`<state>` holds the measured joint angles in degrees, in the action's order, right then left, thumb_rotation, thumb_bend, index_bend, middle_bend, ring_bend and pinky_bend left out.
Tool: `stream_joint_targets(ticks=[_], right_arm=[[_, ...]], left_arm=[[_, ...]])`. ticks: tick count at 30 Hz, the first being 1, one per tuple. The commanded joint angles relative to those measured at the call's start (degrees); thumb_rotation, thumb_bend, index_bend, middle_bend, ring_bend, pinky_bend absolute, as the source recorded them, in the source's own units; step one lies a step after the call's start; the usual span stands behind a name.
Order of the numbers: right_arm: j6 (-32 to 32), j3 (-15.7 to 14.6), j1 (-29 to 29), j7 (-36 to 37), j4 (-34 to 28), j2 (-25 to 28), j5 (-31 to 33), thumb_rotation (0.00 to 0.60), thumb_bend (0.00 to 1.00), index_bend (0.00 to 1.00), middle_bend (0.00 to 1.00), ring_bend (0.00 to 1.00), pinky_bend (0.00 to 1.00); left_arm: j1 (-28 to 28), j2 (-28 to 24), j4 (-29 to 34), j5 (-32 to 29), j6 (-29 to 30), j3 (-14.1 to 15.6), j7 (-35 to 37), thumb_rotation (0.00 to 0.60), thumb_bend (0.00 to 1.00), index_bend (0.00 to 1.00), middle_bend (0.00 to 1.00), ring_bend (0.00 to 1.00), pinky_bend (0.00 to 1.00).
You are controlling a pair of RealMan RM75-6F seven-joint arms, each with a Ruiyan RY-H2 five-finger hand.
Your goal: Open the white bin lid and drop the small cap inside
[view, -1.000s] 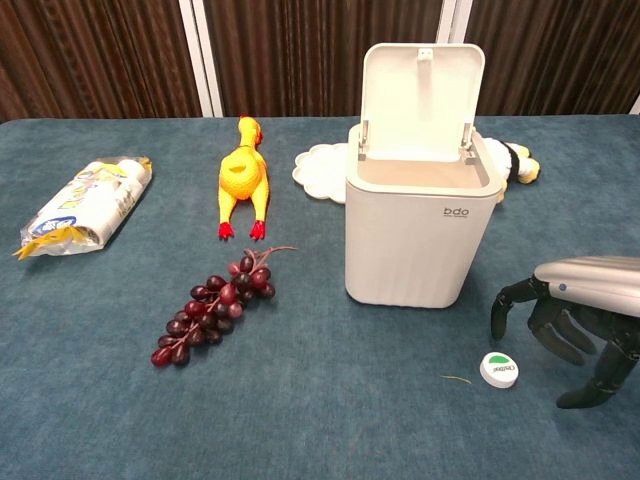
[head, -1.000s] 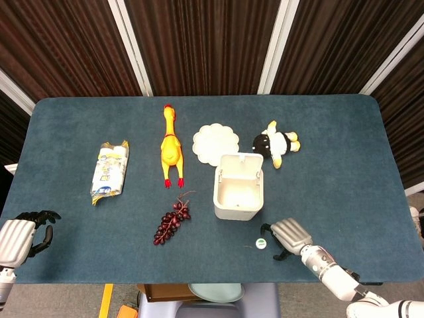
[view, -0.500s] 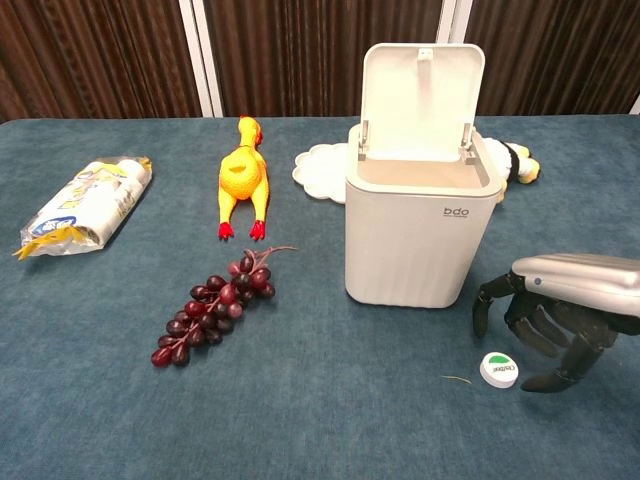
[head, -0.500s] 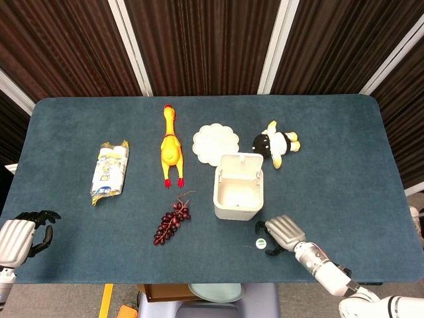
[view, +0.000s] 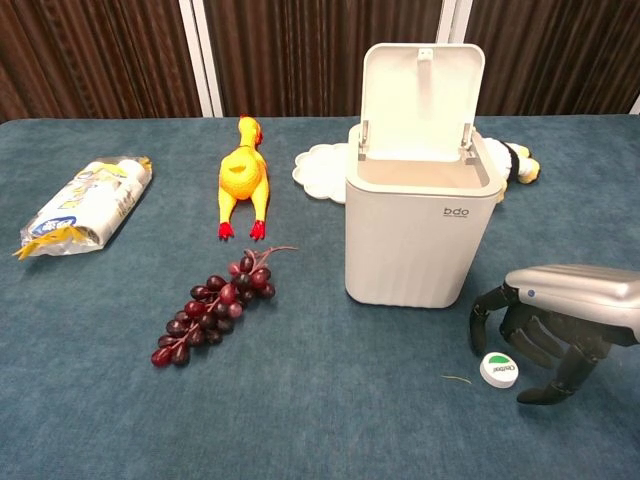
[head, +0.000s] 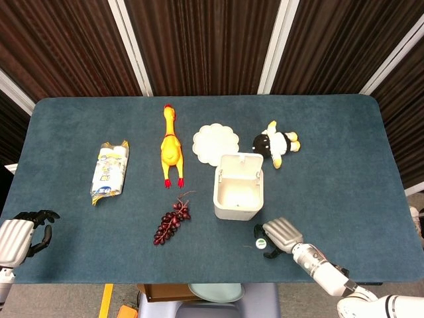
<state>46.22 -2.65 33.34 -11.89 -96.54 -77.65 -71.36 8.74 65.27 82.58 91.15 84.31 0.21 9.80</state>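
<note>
Small cap (view: 499, 369) on table (view: 330, 420), just in front of white bin (view: 420, 235), lid (view: 422, 98) up. Right hand (view: 555, 325) arched over cap, fingers apart, grasping nothing. Left hand (head: 20, 235) at table's near left edge, curled, empty.

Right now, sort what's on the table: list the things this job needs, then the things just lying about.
Job:
white bin, lid already up
small cap on the table in front of the bin
right hand, arched over the cap

Lying about:
rubber chicken
grapes
snack packet
white scalloped plate
plush toy
</note>
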Motion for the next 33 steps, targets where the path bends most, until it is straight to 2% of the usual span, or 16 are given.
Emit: stream_joint_targets(ticks=[1, 4, 8, 20, 29, 33], right_arm=[[0.1, -0.1, 0.0, -0.3, 0.2, -0.2, 0.2, 0.6, 0.31, 0.54, 0.84, 0.77, 0.87], [0.2, -0.1, 0.0, -0.7, 0.5, -0.5, 0.4, 0.6, 0.38, 0.56, 0.84, 0.77, 0.88], [0.0, -0.2, 0.0, -0.8, 1.0, -0.9, 0.6, 0.6, 0.42, 0.57, 0.84, 0.77, 0.88], [2.3, 0.1, -0.9, -0.2, 1.4, -1.5, -0.7, 0.6, 0.43, 0.62, 0.86, 0.78, 0.89], [12.2, 3.5, -3.4, 2.5, -6.9, 5.3, -5.8, 0.6, 0.43, 0.64, 0.86, 0.79, 0.89], [13.6, 4.6, -3.8, 3.2, -9.5, 7.4, -5.7, 0.6, 0.43, 0.64, 0.86, 0.79, 0.89]], left_arm=[[0.0, 0.0, 0.0, 0.0, 0.0, 0.0, 0.1, 0.6, 0.64, 0.41, 0.47, 0.49, 0.46], [0.1, -0.1, 0.1, 0.1, 0.0, 0.0, 0.1, 0.6, 0.64, 0.41, 0.47, 0.49, 0.46], [0.0, -0.1, 0.0, 0.2, 0.2, 0.1, 0.3, 0.6, 0.64, 0.41, 0.47, 0.49, 0.46], [-0.1, -0.3, 0.1, 0.3, 0.3, 0.1, 0.6, 0.6, 0.64, 0.41, 0.47, 0.49, 0.46], [-0.1, -0.2, 0.0, 0.2, 0.1, 0.0, 0.7, 0.6, 0.64, 0.41, 0.47, 0.49, 0.46], [0.0, -0.2, 0.1, 0.1, -0.1, 0.1, 0.5, 0.6, 0.64, 0.41, 0.47, 0.49, 0.46]])
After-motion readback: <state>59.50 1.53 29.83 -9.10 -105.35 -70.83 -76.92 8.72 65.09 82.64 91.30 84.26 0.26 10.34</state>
